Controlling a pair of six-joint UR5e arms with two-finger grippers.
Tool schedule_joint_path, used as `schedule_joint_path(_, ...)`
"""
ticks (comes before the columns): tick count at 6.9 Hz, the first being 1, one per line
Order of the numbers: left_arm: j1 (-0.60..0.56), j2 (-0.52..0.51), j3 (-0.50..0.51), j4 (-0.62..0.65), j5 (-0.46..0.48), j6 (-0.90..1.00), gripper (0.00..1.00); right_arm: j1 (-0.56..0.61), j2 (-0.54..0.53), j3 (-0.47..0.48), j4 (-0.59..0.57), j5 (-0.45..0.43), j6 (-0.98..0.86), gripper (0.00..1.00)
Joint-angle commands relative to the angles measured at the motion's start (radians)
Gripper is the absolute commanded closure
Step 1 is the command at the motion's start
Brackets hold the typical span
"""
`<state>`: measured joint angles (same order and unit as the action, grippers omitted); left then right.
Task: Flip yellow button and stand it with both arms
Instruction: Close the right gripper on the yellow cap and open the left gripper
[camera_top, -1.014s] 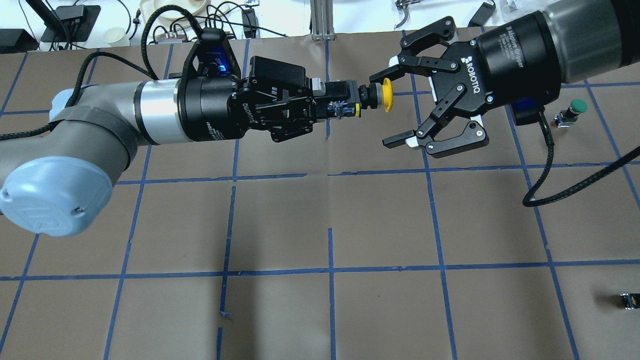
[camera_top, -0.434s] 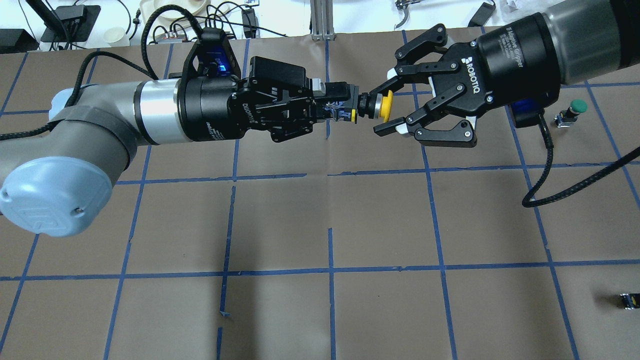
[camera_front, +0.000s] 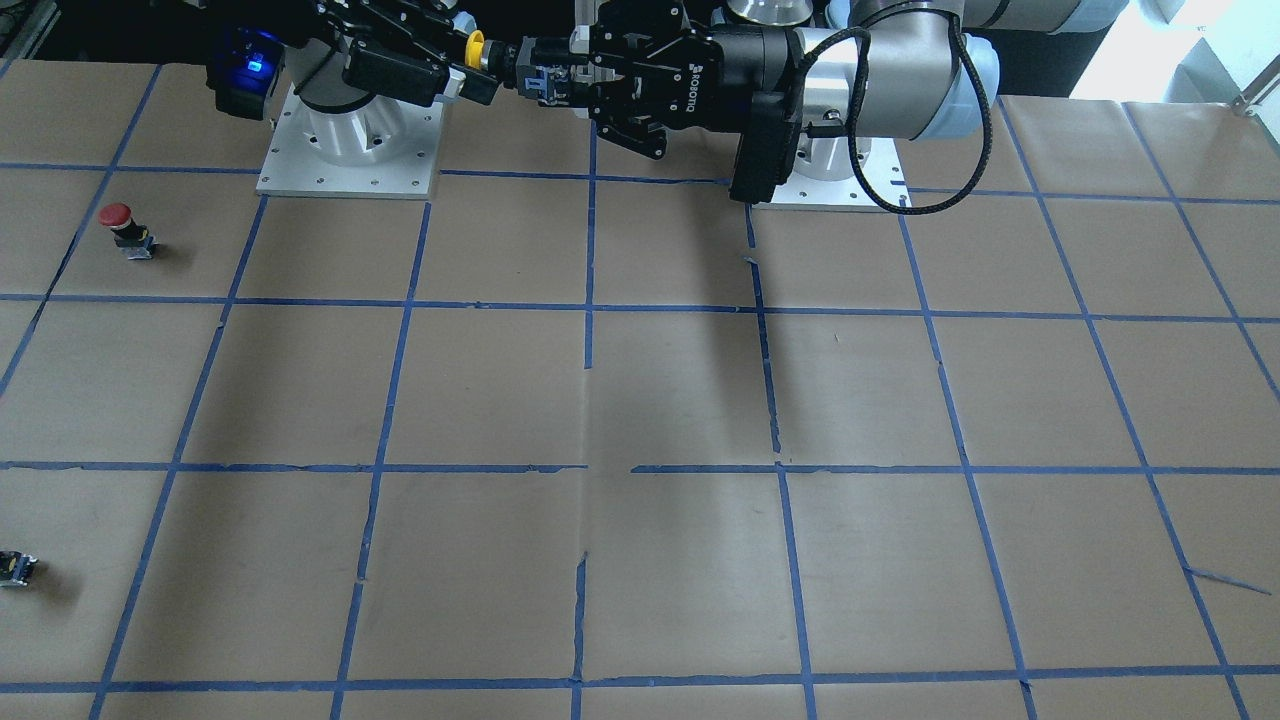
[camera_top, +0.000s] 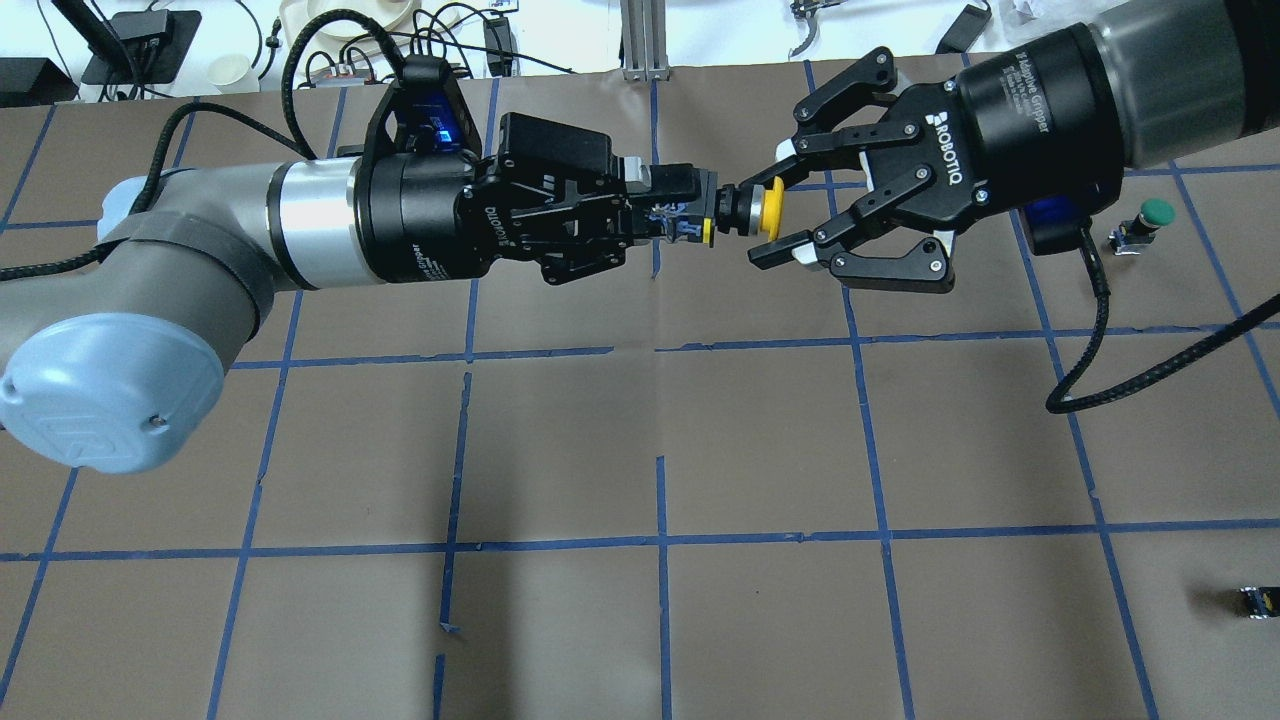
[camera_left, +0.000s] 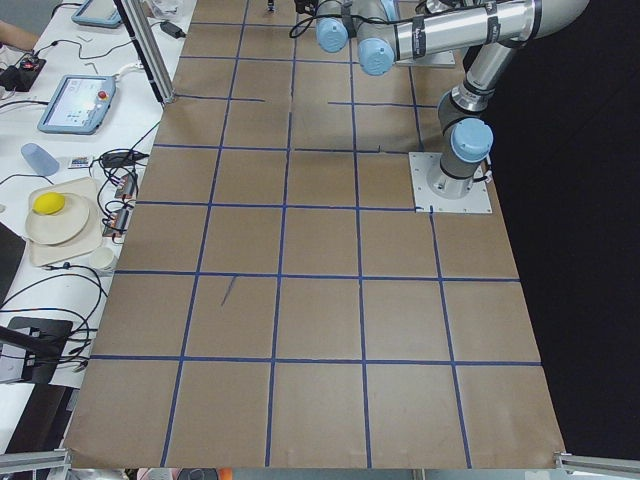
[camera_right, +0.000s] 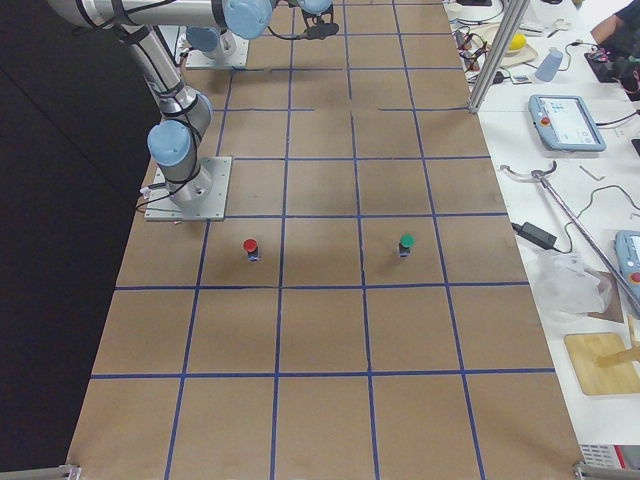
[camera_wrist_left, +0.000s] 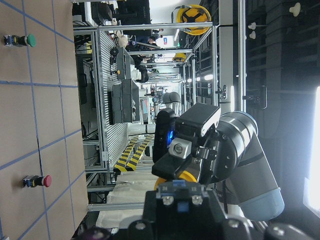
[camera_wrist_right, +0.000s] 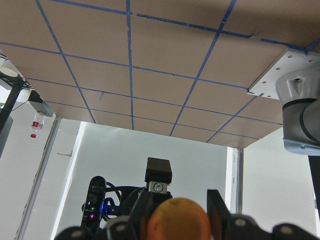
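Note:
The yellow button (camera_top: 768, 210) is held level in the air between the two arms, its cap pointing at the right arm. My left gripper (camera_top: 690, 215) is shut on its black and grey body. My right gripper (camera_top: 764, 220) has its fingers closed on the yellow cap from either side. In the front view the cap (camera_front: 476, 47) sits between the right gripper (camera_front: 462, 72) and the left gripper (camera_front: 545, 80). The right wrist view shows the cap (camera_wrist_right: 179, 220) wedged between two fingers (camera_wrist_right: 218, 210). The left wrist view shows the cap (camera_wrist_left: 175, 177) beyond the body.
A green-capped button (camera_top: 1150, 220) stands at the table's right. A red-capped button (camera_front: 120, 225) stands nearer the robot's base. Its switch block (camera_top: 1258, 602) shows at the near right edge of the top view, its cap out of frame. Cables and clutter lie beyond the table's far edge.
My right gripper went from wide open to closed on the yellow cap and shifted slightly towards the left arm. The left arm has held still with the button.

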<state>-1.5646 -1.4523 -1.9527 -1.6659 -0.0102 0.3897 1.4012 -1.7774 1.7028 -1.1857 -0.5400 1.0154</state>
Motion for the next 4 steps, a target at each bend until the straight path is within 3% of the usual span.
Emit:
schedule_joint_path(1, 0.0, 0.001, 0.0, 0.0, 0.004, -0.002, 0.9, -0.004, 0.0, 0.0, 0.0, 0.0, 0.0, 0.65)
schedule_joint_path(3, 0.0, 0.001, 0.0, -0.003, 0.009, -0.005, 0.35, -0.004, 0.0, -0.002, 0.0, 0.0, 0.0, 0.65)
schedule_joint_path(4, 0.0, 0.0, 0.0, -0.003, 0.009, -0.005, 0.3, -0.004, 0.001, -0.002, 0.0, 0.0, 0.0, 0.65)
